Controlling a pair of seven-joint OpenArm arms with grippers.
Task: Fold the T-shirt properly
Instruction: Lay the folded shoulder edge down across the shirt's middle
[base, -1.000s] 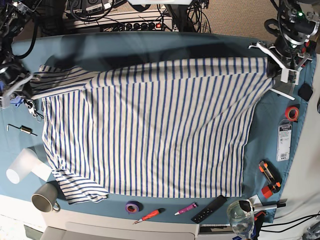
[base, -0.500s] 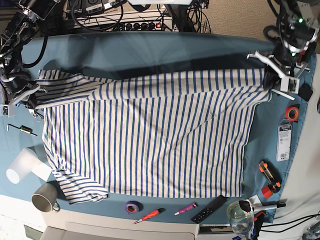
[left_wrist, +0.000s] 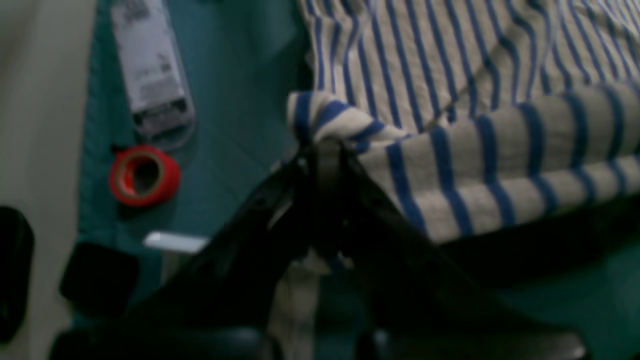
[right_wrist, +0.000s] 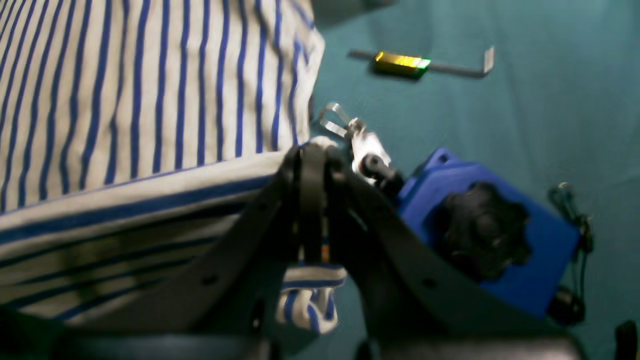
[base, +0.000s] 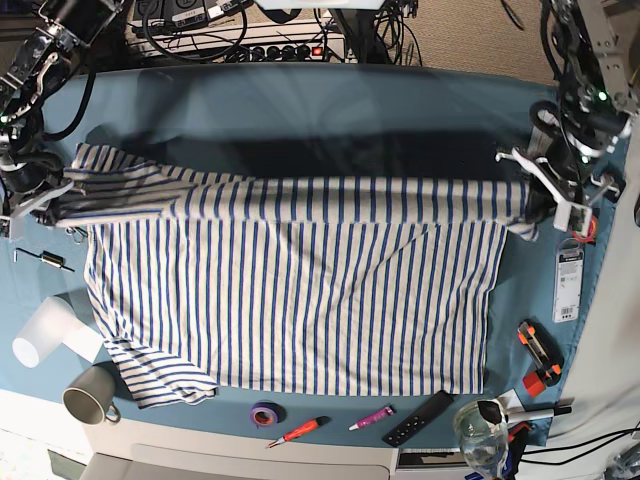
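Both end effectors stay clamped on the T-shirt (base: 300, 290); the left end effector (left_wrist: 327, 150) pinches one far corner, the right end effector (right_wrist: 312, 150) the other; since a second ago the held edge has travelled nearer over the body, leaving more teal bench (base: 300, 110) bare beyond it; red tape (left_wrist: 144, 175) sits beside the left end effector.

A: How do the 2 arms stand?
B: Spread wide, 1 at each side edge. The left gripper (base: 545, 205) and the right gripper (base: 45, 205) are both clamped tight, jaws pinched together on cloth.
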